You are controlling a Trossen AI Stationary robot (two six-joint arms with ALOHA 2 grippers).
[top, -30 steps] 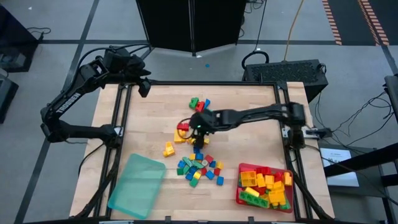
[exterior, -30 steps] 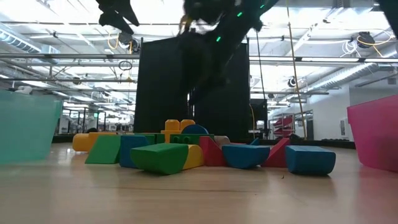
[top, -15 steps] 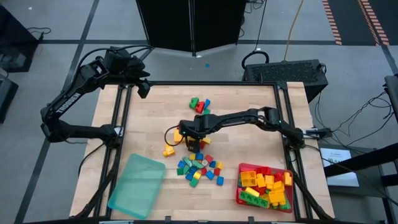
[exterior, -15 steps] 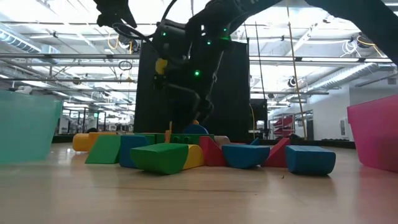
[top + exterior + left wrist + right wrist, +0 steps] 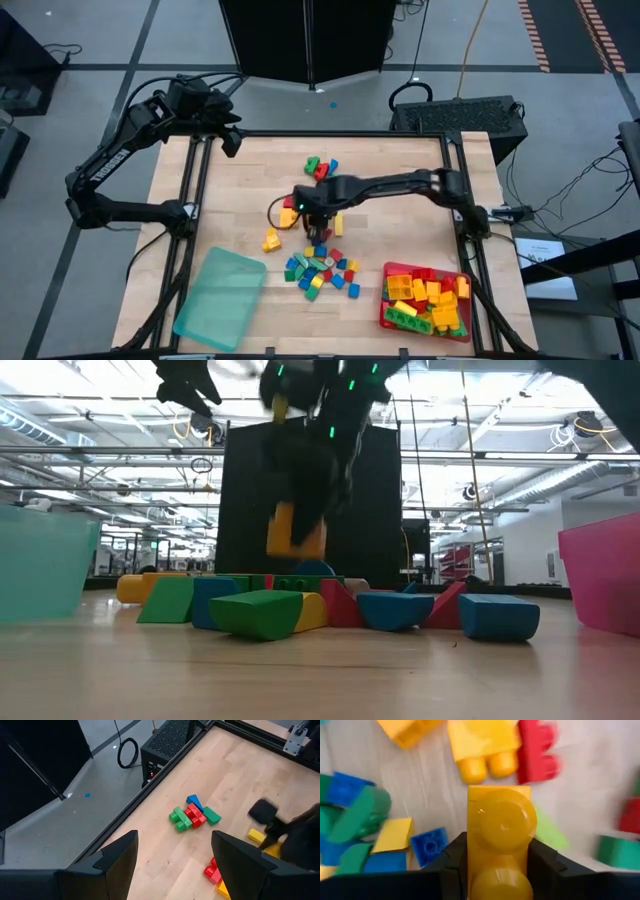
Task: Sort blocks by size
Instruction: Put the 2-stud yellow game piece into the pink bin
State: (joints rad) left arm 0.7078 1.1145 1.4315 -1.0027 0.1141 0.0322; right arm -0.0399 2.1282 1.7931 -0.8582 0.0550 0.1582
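While a yellow oblong block was pinched in the right gripper jaws above the bench centre, slippage was judged possible, scattering the loose blocks at six o'clock. Left gripper, jaws spread, was parked at eleven o'clock.

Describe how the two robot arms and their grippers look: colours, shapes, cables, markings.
Both arms are dark, nearly black, built of slim jointed links. The left arm carries white lettering along one link, and a black cable loops beside its wrist. Its gripper, the left gripper, has two broad, angular dark fingers. The right arm shows small green lights near its wrist. The right gripper has blocky black fingers.
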